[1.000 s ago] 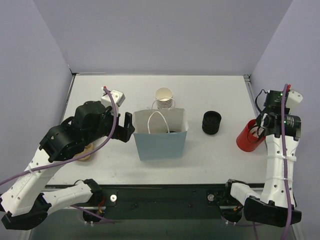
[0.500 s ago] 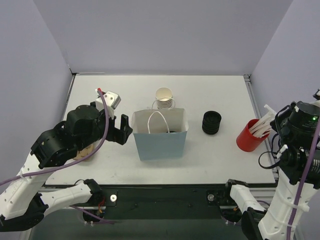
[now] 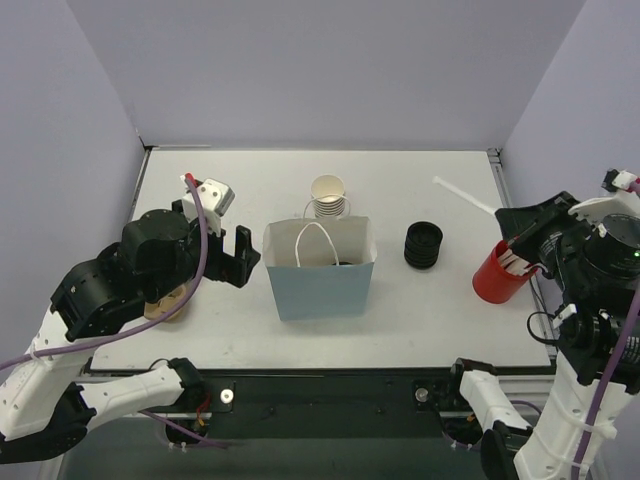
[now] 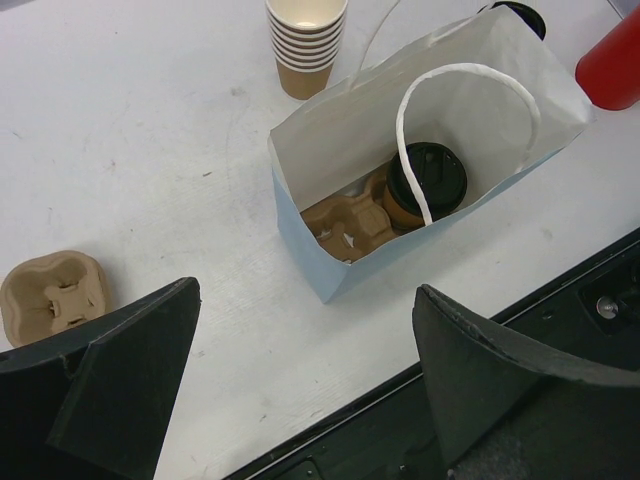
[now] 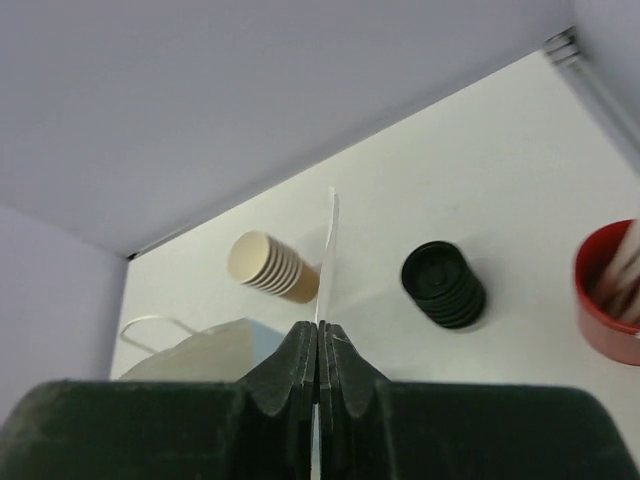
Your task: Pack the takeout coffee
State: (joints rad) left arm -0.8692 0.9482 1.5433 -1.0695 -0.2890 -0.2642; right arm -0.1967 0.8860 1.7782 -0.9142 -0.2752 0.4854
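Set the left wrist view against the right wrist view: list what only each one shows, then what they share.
Only the left wrist: the inside of the paper bag, where the takeout coffee sits in a cardboard carrier, plus a spare carrier on the table. Only the right wrist: the right gripper shut on a white straw, and more straws in the red holder. Both: the paper bag, the stack of lidless cups and the red holder.

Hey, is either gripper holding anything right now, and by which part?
The right gripper pinches a white straw by its lower part, the rest sticking out past the fingertips. The left gripper is open and holds nothing.
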